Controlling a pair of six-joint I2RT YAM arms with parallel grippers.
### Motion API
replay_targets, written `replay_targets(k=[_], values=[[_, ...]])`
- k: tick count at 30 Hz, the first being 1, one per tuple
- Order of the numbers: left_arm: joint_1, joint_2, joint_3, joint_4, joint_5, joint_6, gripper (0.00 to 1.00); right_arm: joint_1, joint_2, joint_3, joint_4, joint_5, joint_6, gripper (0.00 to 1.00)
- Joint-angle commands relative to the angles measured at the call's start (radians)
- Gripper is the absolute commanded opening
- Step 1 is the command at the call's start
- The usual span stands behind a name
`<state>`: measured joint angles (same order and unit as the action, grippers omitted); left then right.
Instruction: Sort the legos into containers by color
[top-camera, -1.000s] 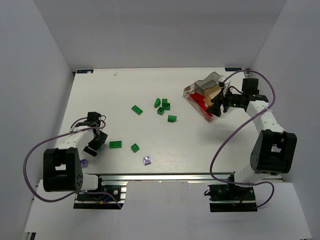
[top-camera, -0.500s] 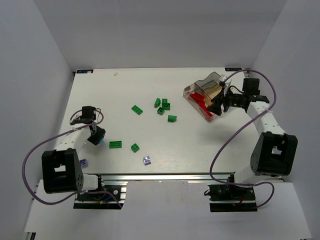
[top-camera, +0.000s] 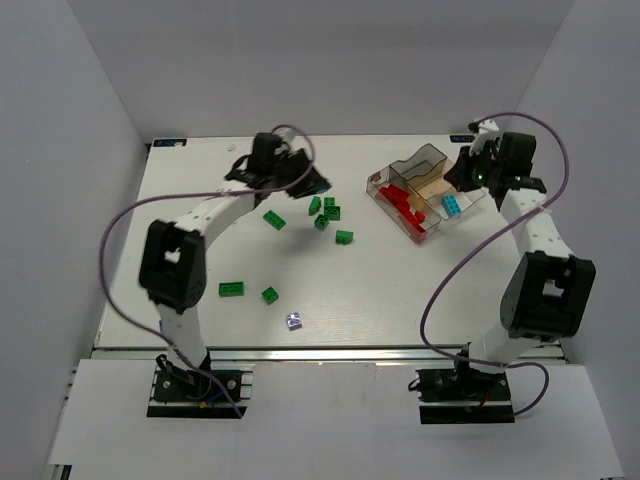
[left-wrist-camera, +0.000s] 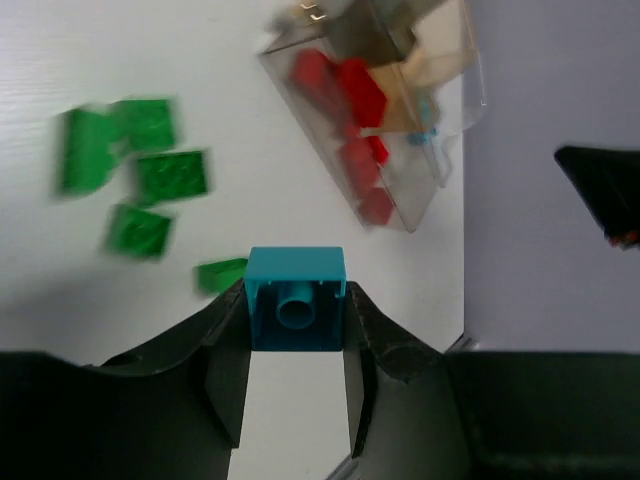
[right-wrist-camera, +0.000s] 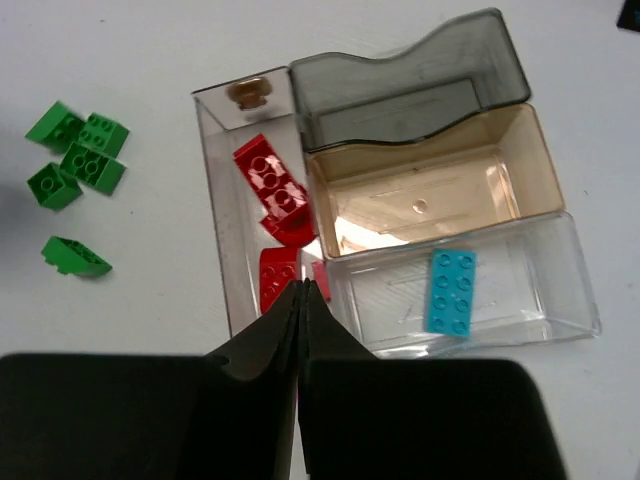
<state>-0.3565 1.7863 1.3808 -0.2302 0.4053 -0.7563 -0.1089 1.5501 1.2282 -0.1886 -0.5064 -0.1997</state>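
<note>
My left gripper is shut on a cyan lego, held above the table left of the containers tray; from above, that gripper hangs near a cluster of green legos. The tray holds red legos in its long left compartment and one flat cyan lego in a clear compartment. My right gripper is shut and empty, above the tray's near edge. More green legos and a pale purple one lie toward the front.
The tray's tan middle compartment and smoky far compartment hold no bricks. Grey walls enclose the table on three sides. The right arm runs along the right edge, and a purple cable loops beside each arm.
My left gripper closed on the cyan lego at the near left and swung it far toward the tray. My right gripper shut and drew back; a cyan lego now shows in the tray.
</note>
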Motion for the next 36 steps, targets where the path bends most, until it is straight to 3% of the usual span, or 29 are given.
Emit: replay_targets(k=[1, 3, 4, 9, 11, 15, 16, 21, 22, 25, 26, 30, 32, 36], values=[[-0.128, 0.187, 0.314, 0.029, 0.147, 0.080, 0.00, -0.049, 0.100, 0.205, -0.176, 0.057, 0.160, 0.00], [-0.171, 0.360, 0.478, 0.019, 0.191, 0.080, 0.00, -0.066, 0.096, 0.215, -0.190, 0.017, 0.180, 0.00], [-0.205, 0.414, 0.638, 0.011, 0.196, 0.066, 0.00, -0.087, 0.084, 0.199, -0.177, 0.011, 0.183, 0.00], [-0.277, 0.666, 0.919, 0.173, 0.247, -0.052, 0.00, -0.109, 0.057, 0.180, -0.175, -0.006, 0.161, 0.00], [-0.304, 0.721, 0.917, 0.339, 0.234, -0.125, 0.00, -0.120, 0.059, 0.172, -0.180, -0.014, 0.154, 0.00], [-0.346, 0.786, 0.937, 0.491, 0.161, -0.205, 0.00, -0.124, 0.053, 0.146, -0.175, -0.072, 0.123, 0.01], [-0.346, 0.798, 0.946, 0.503, 0.139, -0.219, 0.00, -0.126, 0.054, 0.143, -0.175, -0.098, 0.112, 0.09], [-0.383, 0.837, 0.949, 0.551, 0.050, -0.253, 0.00, -0.130, 0.102, 0.168, -0.219, -0.233, 0.080, 0.33], [-0.383, 0.843, 0.948, 0.569, 0.043, -0.290, 0.00, -0.132, 0.107, 0.169, -0.221, -0.251, 0.068, 0.47], [-0.383, 0.848, 0.942, 0.583, 0.023, -0.360, 0.00, -0.133, 0.119, 0.166, -0.256, -0.375, -0.078, 0.72], [-0.383, 0.842, 0.939, 0.571, 0.004, -0.376, 0.00, -0.135, 0.123, 0.168, -0.309, -0.435, -0.139, 0.75], [-0.383, 0.748, 0.842, 0.485, -0.118, -0.460, 0.00, -0.135, 0.114, 0.142, -0.331, -0.457, -0.250, 0.81], [-0.383, 0.671, 0.721, 0.519, -0.158, -0.552, 0.00, -0.129, 0.091, 0.091, -0.250, -0.452, -0.236, 0.82], [-0.383, 0.619, 0.664, 0.474, -0.224, -0.724, 0.00, -0.118, 0.021, 0.004, -0.091, -0.463, -0.179, 0.85]])
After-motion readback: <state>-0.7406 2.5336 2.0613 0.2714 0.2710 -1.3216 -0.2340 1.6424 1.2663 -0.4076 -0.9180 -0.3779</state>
